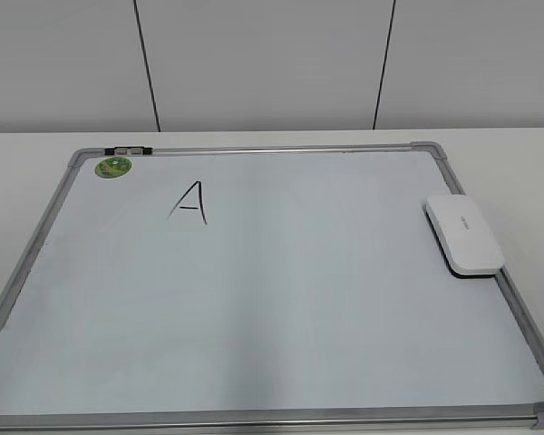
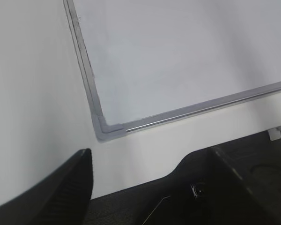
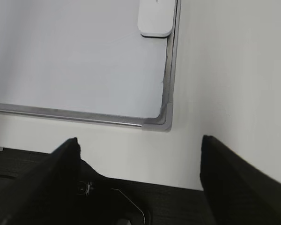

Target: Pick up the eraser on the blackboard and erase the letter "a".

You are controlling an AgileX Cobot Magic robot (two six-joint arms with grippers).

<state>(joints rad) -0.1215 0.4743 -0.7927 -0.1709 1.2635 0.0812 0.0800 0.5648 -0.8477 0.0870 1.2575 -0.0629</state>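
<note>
The white eraser (image 1: 464, 234) lies flat at the right edge of the whiteboard (image 1: 254, 150), partly over its frame. It also shows at the top of the right wrist view (image 3: 155, 18). No small lowercase "a" shows; the only writing is a tall angular capital "A" (image 1: 190, 201) at the upper left. My left gripper (image 2: 150, 161) is open and empty over the table near the board's near-left corner (image 2: 105, 129). My right gripper (image 3: 138, 145) is open and empty near the board's near-right corner (image 3: 164, 123). Neither gripper shows in the exterior view.
A round green magnet (image 1: 113, 167) sits at the board's far-left corner, with a small black and white piece (image 1: 127, 149) on the top frame beside it. The board lies on a white table (image 1: 517, 172) before a grey panelled wall.
</note>
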